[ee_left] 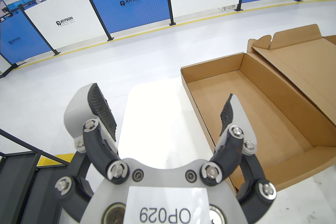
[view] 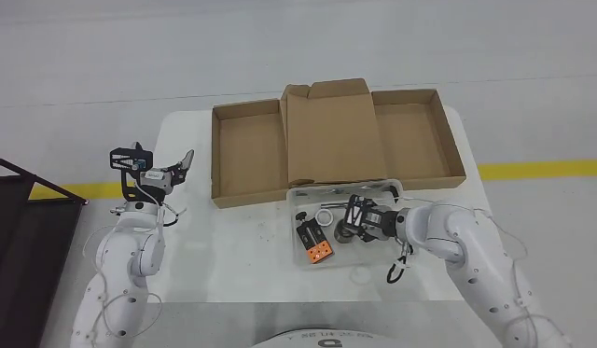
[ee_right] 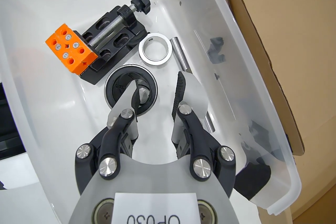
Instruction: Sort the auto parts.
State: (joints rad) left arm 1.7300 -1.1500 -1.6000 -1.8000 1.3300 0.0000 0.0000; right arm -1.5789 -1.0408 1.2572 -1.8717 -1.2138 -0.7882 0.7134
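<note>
Bin (ee_right: 236, 33) holds bearing (ee_right: 110, 89), vise (ee_right: 113, 33), ring (ee_right: 155, 62), rod (ee_right: 179, 51); right gripper (ee_right: 157, 81), spread, straddles the bearing's rim. Left gripper (ee_left: 161, 93) hangs spread over the worktop (ee_left: 157, 125) beside the box (ee_left: 262, 109).

Seen from overhead, the top camera looks down on the whole table (view: 242, 255), cardboard box (view: 247, 157) at its far edge, clear bin (view: 364, 253) toward its near edge. The left wrist camera, seemingly raised near the left edge, faces outward over the box toward hall partitions (ee_left: 136, 7). The right wrist camera peers close into the bin, which, with the box's rim, the top view shares.
</note>
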